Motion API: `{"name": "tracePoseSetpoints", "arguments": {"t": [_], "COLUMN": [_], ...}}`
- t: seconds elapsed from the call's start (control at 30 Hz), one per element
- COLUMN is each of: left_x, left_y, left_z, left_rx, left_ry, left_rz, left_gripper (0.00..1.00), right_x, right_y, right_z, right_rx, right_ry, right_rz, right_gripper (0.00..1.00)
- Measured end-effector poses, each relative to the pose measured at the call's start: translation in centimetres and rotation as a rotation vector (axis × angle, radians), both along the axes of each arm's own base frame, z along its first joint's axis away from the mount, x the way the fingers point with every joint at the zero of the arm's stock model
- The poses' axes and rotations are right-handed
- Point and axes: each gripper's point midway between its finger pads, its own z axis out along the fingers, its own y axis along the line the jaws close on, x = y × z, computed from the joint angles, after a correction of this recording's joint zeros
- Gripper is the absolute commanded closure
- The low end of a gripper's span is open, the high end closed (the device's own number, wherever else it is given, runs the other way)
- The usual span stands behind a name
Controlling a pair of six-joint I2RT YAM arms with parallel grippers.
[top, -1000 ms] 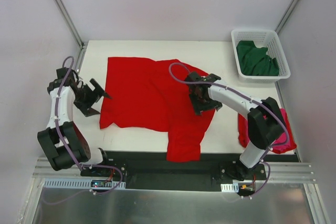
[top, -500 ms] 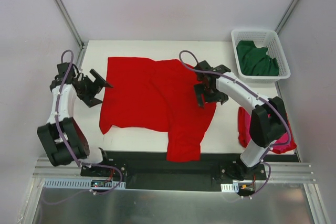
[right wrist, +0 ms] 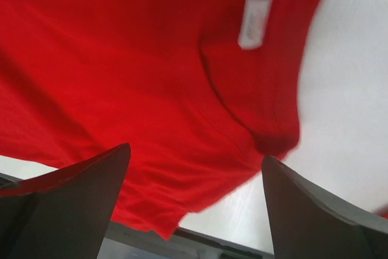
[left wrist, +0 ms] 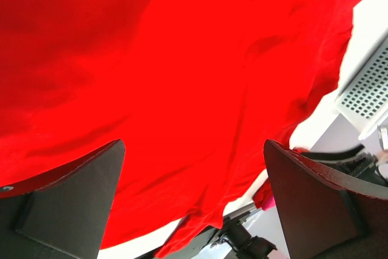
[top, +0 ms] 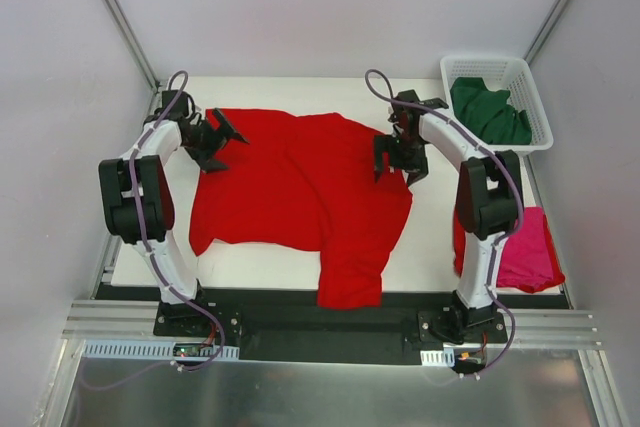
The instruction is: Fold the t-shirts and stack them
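One red t-shirt (top: 300, 187) lies spread, unfolded, on the worktop (top: 430, 232) beneath and between both pairs of fingers. Your left fingers (left wrist: 66, 198) and right fingers (right wrist: 66, 192) stand spread and empty near its far edge, probably poised to pinch there. Only the right wrist view shows the neck label (right wrist: 254, 19); only overhead shows the green t-shirt (top: 488, 112) in the basket (top: 497, 60).

Robot lab test cell, not a home. Flat white tabletop (top: 250, 265) boxed in by plain pale panel walls (top: 320, 7) w/ bare aluminium corner struts (top: 118, 19). White-and-black jointed left arm (top: 135, 197) & right arm (top: 485, 207) bolted to black base plate (top: 320, 319) at tabletop's near edge; exposed purple cables (top: 368, 80); slotted metal rail (top: 110, 325) beneath.
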Motion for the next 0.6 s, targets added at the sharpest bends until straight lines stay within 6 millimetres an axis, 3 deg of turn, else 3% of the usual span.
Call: {"name": "tracePoseSetpoints", "arguments": {"t": [0.27,0.4,0.6], "left_x": [3.5,4.8,3.6], "left_y": [0.1,0.2,0.6], "left_z": [1.3,-0.5,-3.8], "left_rx": [-0.011,-0.017,0.029], "left_ry": [-0.060,-0.029,0.092], "left_rz": [-0.004,0.003,0.016], "left_gripper": [0.01,0.01,0.01], "right_x": [3.7,4.8,4.7], "right_y": [2.7,3.3,3.9], "right_z": [0.1,0.6,-1.0], "right_rx": [0.093,0.116,0.109], "right_ry": [-0.026,-0.050,-0.016], "right_rz": [0.014,0.018,0.039], "right_gripper": [0.03,0.03,0.02]}}
